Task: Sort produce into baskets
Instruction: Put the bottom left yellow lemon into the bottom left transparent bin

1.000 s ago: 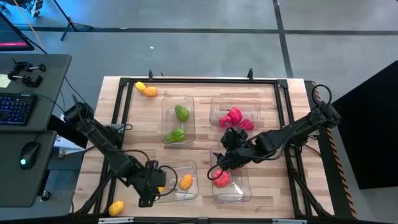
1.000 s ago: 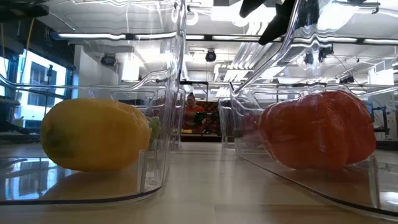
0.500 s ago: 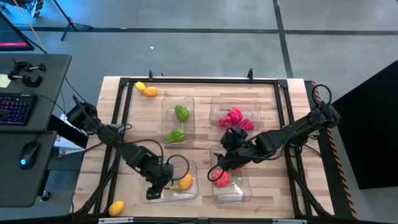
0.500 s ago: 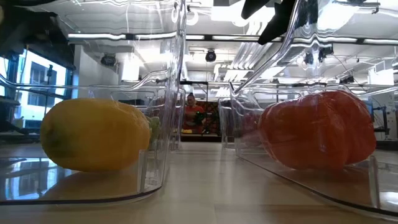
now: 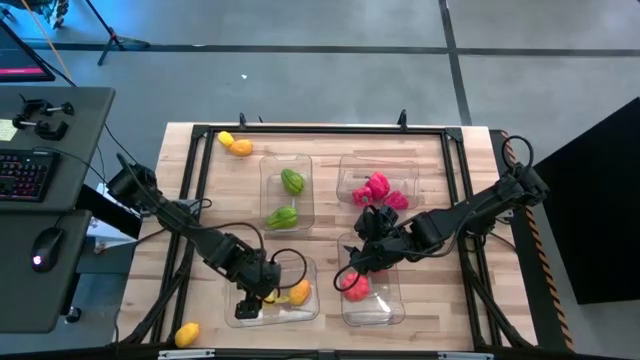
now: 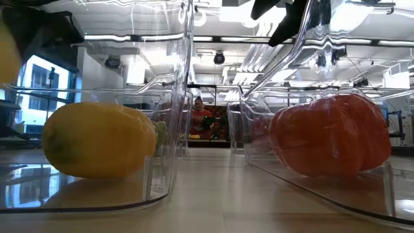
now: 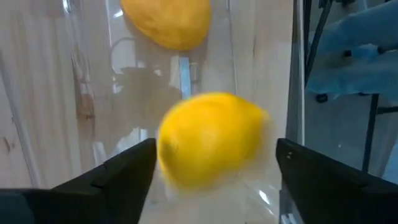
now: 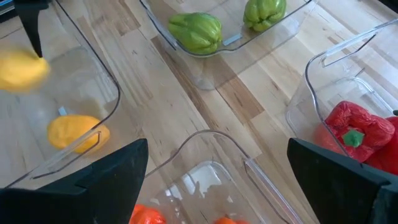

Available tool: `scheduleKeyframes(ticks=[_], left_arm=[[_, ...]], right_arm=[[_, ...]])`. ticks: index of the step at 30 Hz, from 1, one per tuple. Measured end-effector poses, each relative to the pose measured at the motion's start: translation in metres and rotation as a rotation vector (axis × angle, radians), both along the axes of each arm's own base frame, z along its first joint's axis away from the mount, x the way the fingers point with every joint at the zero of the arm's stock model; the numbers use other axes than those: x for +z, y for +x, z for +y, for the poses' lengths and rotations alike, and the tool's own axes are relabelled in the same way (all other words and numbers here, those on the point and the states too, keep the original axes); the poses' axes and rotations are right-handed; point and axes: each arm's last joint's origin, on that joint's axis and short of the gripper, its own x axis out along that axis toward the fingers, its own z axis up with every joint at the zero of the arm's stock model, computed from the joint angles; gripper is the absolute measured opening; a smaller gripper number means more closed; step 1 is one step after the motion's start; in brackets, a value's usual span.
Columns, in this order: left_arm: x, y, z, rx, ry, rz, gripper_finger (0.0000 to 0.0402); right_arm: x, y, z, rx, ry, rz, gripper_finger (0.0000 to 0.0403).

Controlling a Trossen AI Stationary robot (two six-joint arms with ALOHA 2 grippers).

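My left gripper (image 5: 252, 297) hangs over the near-left clear bin (image 5: 300, 312), fingers open. A yellow lemon (image 7: 212, 138) shows blurred between them, a narrow gap on each side; it also shows at the low view's left edge (image 6: 5, 52). An orange-yellow piece (image 5: 299, 293) lies on that bin's floor. My right gripper (image 5: 352, 266) is open and empty above the near-right bin (image 5: 390, 300), which holds a red piece (image 5: 355, 287). The far-left bin (image 5: 270, 170) holds two green pieces (image 8: 196, 31). The far-right bin (image 5: 350, 170) holds red-pink pieces (image 5: 378, 188).
A yellow and an orange piece (image 5: 235, 146) lie loose at the table's far left corner. Another yellow piece (image 5: 187, 333) lies at the near left corner. A black frame (image 5: 320, 128) runs round the tabletop. A desk with keyboard and mouse (image 5: 40, 200) stands left of the table.
My left gripper has gone toward the table's right edge, from the near-left bin's left rim to over its inside, carrying the yellow lemon. The lemon has come into the low view at its left edge. My right arm has kept still.
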Motion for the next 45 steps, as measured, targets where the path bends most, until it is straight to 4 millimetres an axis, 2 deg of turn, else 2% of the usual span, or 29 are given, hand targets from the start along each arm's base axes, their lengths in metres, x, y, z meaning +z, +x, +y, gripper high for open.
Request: scheduleKeyframes(ticks=[6,11,14,18,22,24,28,31,35,45], left_arm=[[0.0,0.001,0.001,0.044,0.03,-0.016,0.0374],[0.007,-0.005,0.003,0.055,-0.074,0.163,0.0381],[0.021,-0.019,0.003,0.055,-0.05,0.243,0.0381],[0.041,-0.046,-0.003,0.095,0.05,0.216,0.0381],[0.047,-0.077,-0.015,0.161,0.121,0.193,0.0381],[0.039,-0.091,-0.024,0.166,0.134,0.226,0.0381],[0.01,-0.111,-0.038,0.179,0.113,0.38,0.0381],[-0.013,-0.116,-0.044,0.21,0.027,0.497,0.0381],[-0.034,-0.118,-0.047,0.266,-0.025,0.547,0.0381],[-0.054,-0.128,-0.052,0.373,0.013,0.632,0.0381]], right_arm=[[0.0,0.0,0.0,0.0,0.0,0.0,0.0376],[0.0,0.0,0.0,0.0,0.0,0.0,0.0376],[0.0,0.0,0.0,-0.003,-0.004,0.0,0.0376],[0.0,0.0,0.0,-0.007,-0.009,-0.003,0.0376],[0.0,0.0,-0.001,-0.021,-0.005,-0.009,0.0376],[0.0,0.0,-0.001,-0.033,-0.006,-0.016,0.0376],[0.0,0.0,-0.001,-0.035,-0.008,-0.017,0.0376],[0.0,0.0,-0.001,-0.035,-0.007,-0.017,0.0376],[0.0,0.0,-0.001,-0.035,-0.007,-0.017,0.0376],[0.001,0.0,-0.001,-0.049,-0.02,-0.026,0.0376]])
